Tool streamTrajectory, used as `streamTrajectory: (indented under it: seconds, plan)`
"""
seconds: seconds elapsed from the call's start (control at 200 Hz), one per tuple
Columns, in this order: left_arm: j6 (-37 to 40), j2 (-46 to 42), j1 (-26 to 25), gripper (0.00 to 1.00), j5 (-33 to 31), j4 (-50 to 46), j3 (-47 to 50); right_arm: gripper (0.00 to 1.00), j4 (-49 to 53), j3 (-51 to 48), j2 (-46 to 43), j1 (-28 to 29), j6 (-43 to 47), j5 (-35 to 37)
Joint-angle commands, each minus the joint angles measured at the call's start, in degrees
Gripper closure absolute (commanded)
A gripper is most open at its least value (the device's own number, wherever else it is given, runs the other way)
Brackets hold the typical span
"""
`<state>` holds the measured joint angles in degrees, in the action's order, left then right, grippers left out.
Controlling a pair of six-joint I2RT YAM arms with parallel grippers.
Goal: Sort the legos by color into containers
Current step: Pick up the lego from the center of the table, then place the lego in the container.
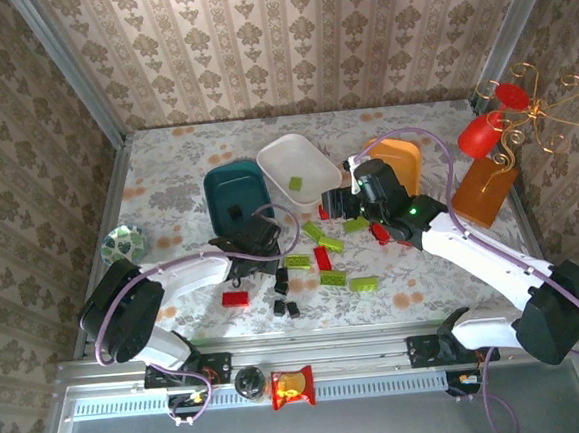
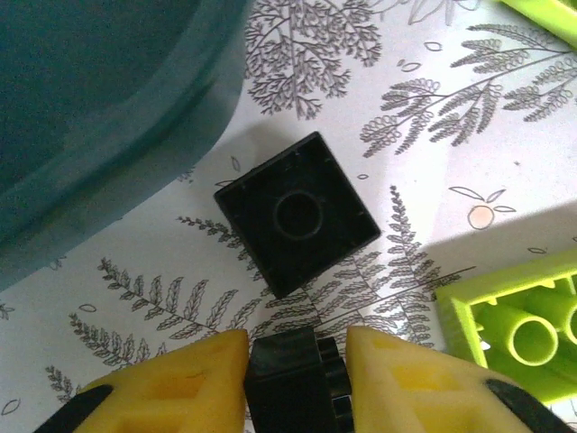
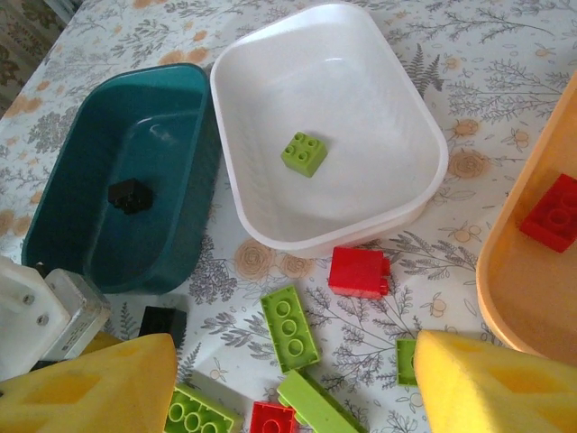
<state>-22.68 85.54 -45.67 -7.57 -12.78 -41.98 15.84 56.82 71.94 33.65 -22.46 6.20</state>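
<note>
My left gripper [image 1: 257, 249] sits low beside the dark teal container [image 1: 237, 190], and its yellow fingers [image 2: 180, 383] are shut on a black lego [image 2: 290, 379]. A second black lego [image 2: 297, 214] lies just ahead on the cloth. My right gripper [image 3: 297, 397] hangs open above scattered lime legos [image 3: 289, 327] and a red lego [image 3: 359, 272]. The teal container [image 3: 63, 194] holds a black lego [image 3: 131, 194]. A lime lego [image 3: 304, 153] lies in the white container [image 3: 261, 81], and a red lego [image 3: 552, 212] in the orange container [image 3: 505, 271].
More loose bricks lie mid-table: red [image 1: 235, 298], black [image 1: 280, 292], lime [image 1: 363, 284]. An amber box [image 1: 484, 191] and red ornaments on a wire stand [image 1: 484, 133] are at the right. A patterned bowl [image 1: 123, 240] is at the left, a snack packet [image 1: 292, 387] on the near rail.
</note>
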Motion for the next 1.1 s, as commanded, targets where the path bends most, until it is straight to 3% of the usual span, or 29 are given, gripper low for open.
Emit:
streamTrajectory:
  seconds: [0.0, 0.18, 0.31, 0.485, 0.66, 0.965, 1.005, 1.095]
  plan:
    - [-1.0, -0.7, -0.8, 0.71, -0.6, 0.2, 1.1, 0.29, 0.5, -0.5, -1.5, 0.1, 0.7, 2.5]
    - [-2.3, -6.2, -1.8, 0.76, -0.9, -2.9, 1.0, 0.29, 1.0, -0.5, -1.8, 0.1, 0.7, 2.7]
    - [-2.2, -14.8, -2.2, 0.76, -1.9, -7.3, -1.2, 0.29, 1.2, -0.9, -2.7, 0.0, 0.6, 2.7]
    - [1.8, -19.6, 4.3, 0.76, -2.2, -13.1, -9.3, 0.28, 0.6, -2.0, -4.1, -0.1, -0.1, 2.8]
    - [4.7, -13.5, 14.9, 0.76, 0.6, -10.2, -15.0, 0.28, 1.1, -2.7, -4.7, -0.2, -0.7, 2.5]
    - [5.1, 6.0, 23.4, 0.78, 1.8, -6.2, -23.3, 0.28, 3.3, -6.1, -7.9, 0.1, -1.9, -0.4]
    - [4.9, 7.1, 23.6, 0.74, 2.2, -6.0, -24.0, 0.28, 3.3, -7.1, -8.3, 0.1, -2.2, -1.5]
    - [4.2, 7.2, 23.7, 0.5, 3.7, -5.5, -24.8, 0.27, 3.8, -8.7, -8.7, 0.3, -2.4, -4.3]
